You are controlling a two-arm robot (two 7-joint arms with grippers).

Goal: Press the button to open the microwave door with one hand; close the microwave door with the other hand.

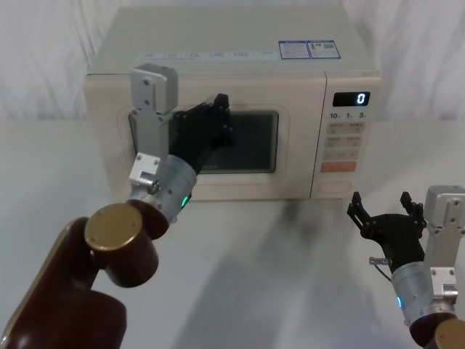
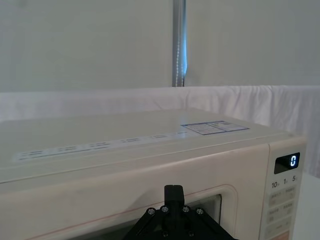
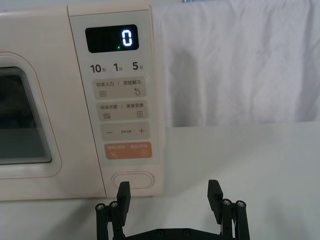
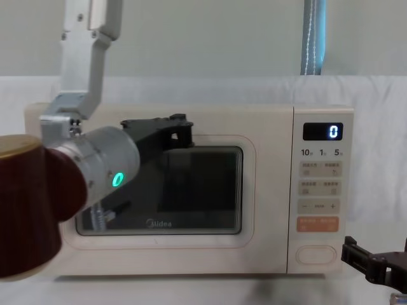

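Now my left gripper [image 1: 220,109] sits against the microwave door [image 1: 256,178], which looks shut, placed to push; its fingers I cannot tell; my right gripper [image 3: 170,192] waits spread apart just before the button [image 3: 132,180].

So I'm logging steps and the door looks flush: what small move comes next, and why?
Probably pull the left hand back from the microwave door, which looks shut against the body. The open right hand hangs low, short of the button.
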